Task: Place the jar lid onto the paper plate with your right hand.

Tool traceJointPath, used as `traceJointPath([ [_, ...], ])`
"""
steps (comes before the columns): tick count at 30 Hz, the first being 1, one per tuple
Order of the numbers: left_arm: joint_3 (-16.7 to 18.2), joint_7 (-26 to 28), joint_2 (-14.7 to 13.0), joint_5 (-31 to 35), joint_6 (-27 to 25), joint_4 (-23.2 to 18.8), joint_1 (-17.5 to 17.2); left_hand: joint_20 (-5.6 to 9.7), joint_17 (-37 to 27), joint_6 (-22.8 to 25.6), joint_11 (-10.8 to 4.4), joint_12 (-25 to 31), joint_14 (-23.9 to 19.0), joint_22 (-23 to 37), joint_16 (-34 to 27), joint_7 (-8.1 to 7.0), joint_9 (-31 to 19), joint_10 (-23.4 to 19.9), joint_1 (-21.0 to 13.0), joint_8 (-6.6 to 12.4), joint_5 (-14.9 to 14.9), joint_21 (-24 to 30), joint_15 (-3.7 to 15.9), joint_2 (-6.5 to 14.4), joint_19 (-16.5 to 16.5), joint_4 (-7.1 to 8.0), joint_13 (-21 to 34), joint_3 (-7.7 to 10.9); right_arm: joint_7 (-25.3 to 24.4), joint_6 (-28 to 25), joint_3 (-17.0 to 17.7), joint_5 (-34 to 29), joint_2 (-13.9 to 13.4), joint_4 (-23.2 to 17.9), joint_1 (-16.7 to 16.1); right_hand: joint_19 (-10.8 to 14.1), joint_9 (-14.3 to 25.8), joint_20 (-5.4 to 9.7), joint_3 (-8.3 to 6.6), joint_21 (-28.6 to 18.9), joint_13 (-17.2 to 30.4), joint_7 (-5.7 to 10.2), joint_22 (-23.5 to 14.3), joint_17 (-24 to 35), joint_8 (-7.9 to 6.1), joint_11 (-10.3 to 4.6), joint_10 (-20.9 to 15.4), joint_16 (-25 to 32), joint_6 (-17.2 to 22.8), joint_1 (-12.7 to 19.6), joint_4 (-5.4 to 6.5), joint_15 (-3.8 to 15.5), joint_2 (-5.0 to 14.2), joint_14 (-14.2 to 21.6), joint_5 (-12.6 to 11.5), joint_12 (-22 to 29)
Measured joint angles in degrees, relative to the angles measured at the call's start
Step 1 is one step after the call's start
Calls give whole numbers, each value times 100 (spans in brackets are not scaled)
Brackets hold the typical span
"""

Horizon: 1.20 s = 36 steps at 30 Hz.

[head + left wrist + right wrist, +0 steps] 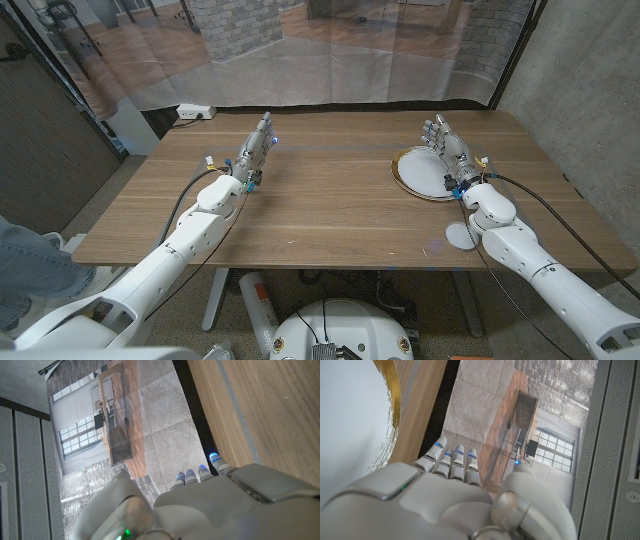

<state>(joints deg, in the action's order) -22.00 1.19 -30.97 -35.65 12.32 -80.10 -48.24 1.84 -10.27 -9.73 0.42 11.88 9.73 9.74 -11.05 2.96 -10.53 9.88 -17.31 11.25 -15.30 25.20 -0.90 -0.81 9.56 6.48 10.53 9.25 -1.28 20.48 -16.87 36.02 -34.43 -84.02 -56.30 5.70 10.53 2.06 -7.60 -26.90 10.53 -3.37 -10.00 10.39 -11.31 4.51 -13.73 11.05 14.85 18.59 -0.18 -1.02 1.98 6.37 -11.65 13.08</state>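
The white paper plate with a gold rim (405, 180) lies on the right half of the wooden table, and its edge (395, 405) also appears in the right wrist view. A small white round jar lid (461, 236) lies near the table's front edge, just left of my right forearm and well behind the hand. My right hand (447, 150) (445, 495) reaches over the plate's right side, fingers stretched out and apart, holding nothing. My left hand (257, 148) (225, 505) hovers above the left half of the table with fingers straight, also holding nothing.
A white power strip (195, 112) lies on the table's far left corner. A printed backdrop sheet (330, 60) hangs behind the table. A person's jeans-clad leg (20, 260) shows at the left edge. A concrete wall (590, 90) stands to the right.
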Motion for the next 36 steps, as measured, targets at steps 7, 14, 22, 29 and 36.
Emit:
traceJointPath([
  [7,9,-16,-5,-4,-4,4,3,0,0,0,0,0,0,0,0,0,0,0,0,0,0,-21,0,0,0,0,0,0,-76,40,68,-37,-88,-213,-168,20,0,20,-23,20,0,0,0,1,0,0,0,0,0,41,-23,-31,20,30,0,0],
  [14,15,-38,-20,-7,-7,29,13,0,0,-23,0,-1,0,0,0,22,1,0,-17,0,0,-42,0,17,0,-23,0,23,-162,58,122,-105,-173,-389,-295,20,0,20,1,42,-1,2,0,1,0,0,0,0,2,69,-46,-31,-9,30,23,0],
  [22,20,-47,-41,-9,-8,24,10,0,1,-22,0,-1,0,0,0,22,0,0,-30,0,0,-64,0,30,0,-23,-1,23,-215,73,172,-177,-248,-516,-397,19,0,20,1,63,-1,31,1,1,0,0,0,0,31,69,-46,-30,-9,30,23,0],
  [29,25,-22,-74,-2,-35,-49,-20,0,0,10,13,-1,0,-1,0,54,1,-14,-63,22,36,-86,0,63,0,-23,-1,23,-279,98,247,-255,-338,-636,-517,43,-1,2,1,85,-1,31,0,16,0,0,0,43,30,69,-46,-30,-9,113,29,0],
  [36,25,41,-90,27,-98,-118,-35,0,1,128,52,26,29,-1,0,120,1,9,-98,66,36,-108,-29,98,0,-64,-1,30,-338,139,320,-316,-400,-711,-629,81,0,-1,-17,85,-1,52,1,16,0,-21,-21,43,9,91,-64,1,14,143,44,0],
])
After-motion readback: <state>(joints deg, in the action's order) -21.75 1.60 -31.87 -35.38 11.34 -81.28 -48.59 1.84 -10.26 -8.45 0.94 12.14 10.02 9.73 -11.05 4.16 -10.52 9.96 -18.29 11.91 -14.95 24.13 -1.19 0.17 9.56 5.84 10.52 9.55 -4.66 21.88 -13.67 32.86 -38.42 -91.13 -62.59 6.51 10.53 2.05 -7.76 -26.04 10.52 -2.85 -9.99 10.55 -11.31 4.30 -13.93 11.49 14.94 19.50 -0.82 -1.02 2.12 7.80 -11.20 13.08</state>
